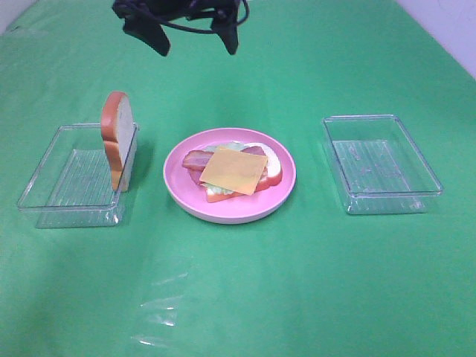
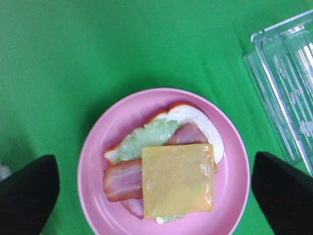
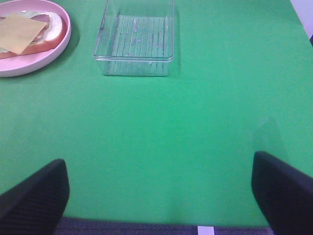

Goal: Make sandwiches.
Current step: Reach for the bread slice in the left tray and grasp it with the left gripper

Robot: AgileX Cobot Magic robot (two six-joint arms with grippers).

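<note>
Cheese (image 1: 233, 170) lies flat as the top layer of the open sandwich on the round pink plate (image 1: 178, 186), over bacon strips (image 1: 196, 158), a lettuce leaf (image 2: 146, 139) and a bottom bread slice (image 2: 201, 122). The left gripper (image 1: 195, 31) hangs above the far side of the plate with its jaws wide apart and nothing between them. What seems left is the top slice: the second bread slice (image 1: 117, 134) stands on edge against the right wall of the left clear tray (image 1: 44, 175). To do it well, I would take that slice across its flat faces near the crust, lift it clear of the tray wall, then lay it flat and square on the cheese without dragging the layers sideways. The right gripper (image 3: 160, 196) is also spread open and empty, near the front of the table, well apart from the right clear tray (image 1: 428, 178). A green cloth (image 1: 297, 282), slightly creased, covers the table; a pale wall shows at the far corners.
</note>
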